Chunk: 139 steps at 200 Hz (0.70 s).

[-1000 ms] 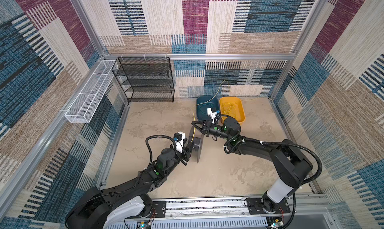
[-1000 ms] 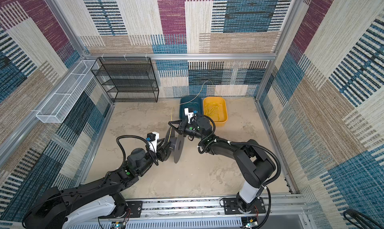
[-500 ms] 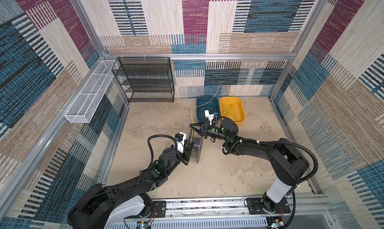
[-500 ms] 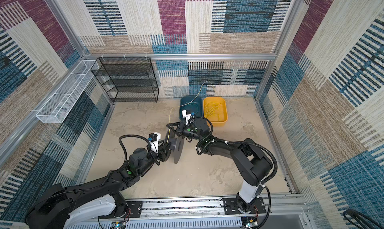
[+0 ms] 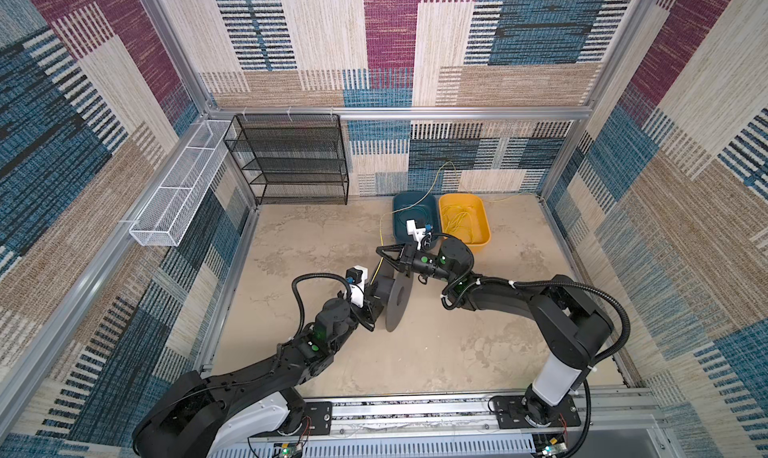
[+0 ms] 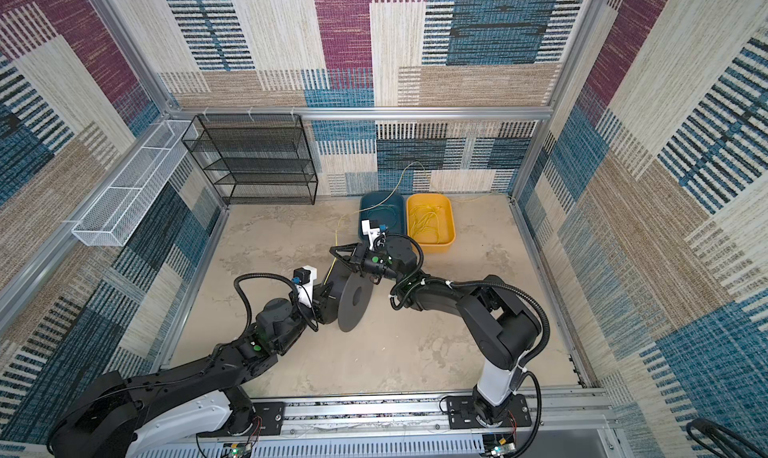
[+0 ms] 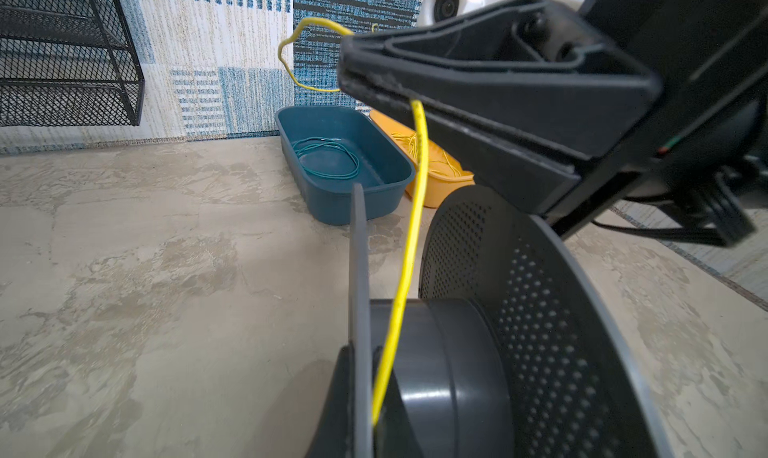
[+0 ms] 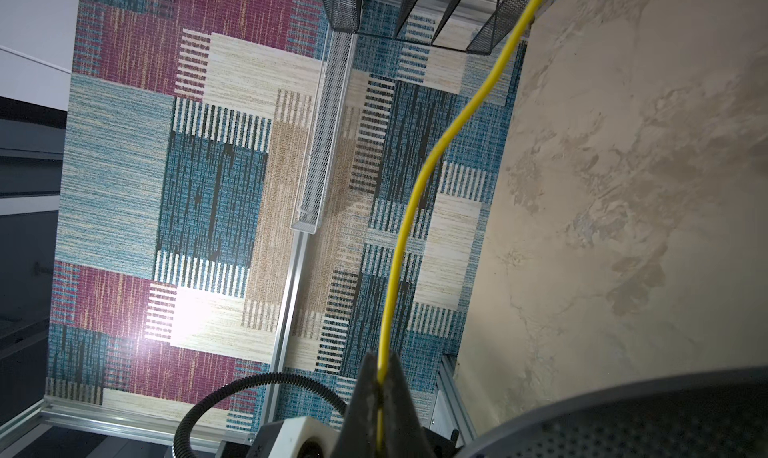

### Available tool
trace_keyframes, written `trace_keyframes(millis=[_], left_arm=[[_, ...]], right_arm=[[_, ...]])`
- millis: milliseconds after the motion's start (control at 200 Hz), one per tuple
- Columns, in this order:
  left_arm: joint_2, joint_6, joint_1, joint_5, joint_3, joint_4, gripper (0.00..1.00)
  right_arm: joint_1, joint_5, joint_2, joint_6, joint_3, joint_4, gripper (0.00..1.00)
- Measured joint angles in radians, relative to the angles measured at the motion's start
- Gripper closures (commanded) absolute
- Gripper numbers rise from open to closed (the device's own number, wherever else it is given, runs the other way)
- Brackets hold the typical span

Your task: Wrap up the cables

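The right tool (image 5: 379, 250) is clenched on the yellow cable (image 7: 409, 248) — in the right wrist view the cable runs straight in between its shut tips. From there the cable goes down to a dark gray reel (image 5: 397, 300) and lands on the round drum in the middle, between the reel's two flat round sides. The reel stands up on its edge near the middle of the table (image 5: 311, 248). The left tool (image 5: 374, 298) is shut too, and it grips the reel by the thin round side nearest its arm. The side with the little holes faces the right arm. Past the right tool, the cable bends up in a loop and heads back toward two bins by the back wall. The blue bin (image 7: 328, 204) has a coil of green wire (image 7: 328, 160) lying in it. The yellow bin (image 5: 484, 227) sits just beside it — loose yellow wires lie in a heap inside. A black rack (image 5: 291, 160) stands against the back wall, well apart from the reel. A white basket (image 5: 178, 194) hangs on the left wall.
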Motion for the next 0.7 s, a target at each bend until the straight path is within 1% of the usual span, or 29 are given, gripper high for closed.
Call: trace_keyframes(millis=[175,255,336,376,491,566,631,696], left_arm=[[-0.038,0.0,0.0,0.002,0.011,-0.069,1.0],[-0.056,0.0,0.0,0.006,0.039,-0.141,1.0],[-0.077,-0.001,0.0,0.015,0.079,-0.223,1.0],[-0.091,-0.003,0.0,0.018,0.097,-0.262,1.0],[-0.125,-0.01,-0.002,0.023,0.163,-0.401,1.0],[-0.142,-0.015,-0.002,0.018,0.225,-0.505,1.0],[-0.153,-0.021,-0.002,0.002,0.285,-0.592,1.0],[-0.167,-0.026,-0.002,-0.013,0.341,-0.673,1.0]], right_arm=[[0.001,0.0,0.0,0.0,0.0,-0.003,1.0],[0.0,0.001,-0.01,-0.01,-0.001,-0.023,0.95],[0.0,0.013,-0.036,-0.027,-0.001,-0.053,0.86],[0.0,0.019,-0.052,-0.039,-0.001,-0.066,0.79],[-0.002,0.053,-0.113,-0.098,0.008,-0.14,0.55],[-0.003,0.082,-0.172,-0.152,0.011,-0.216,0.43],[-0.01,0.128,-0.232,-0.206,0.008,-0.297,0.37],[-0.022,0.175,-0.296,-0.261,-0.005,-0.386,0.35]])
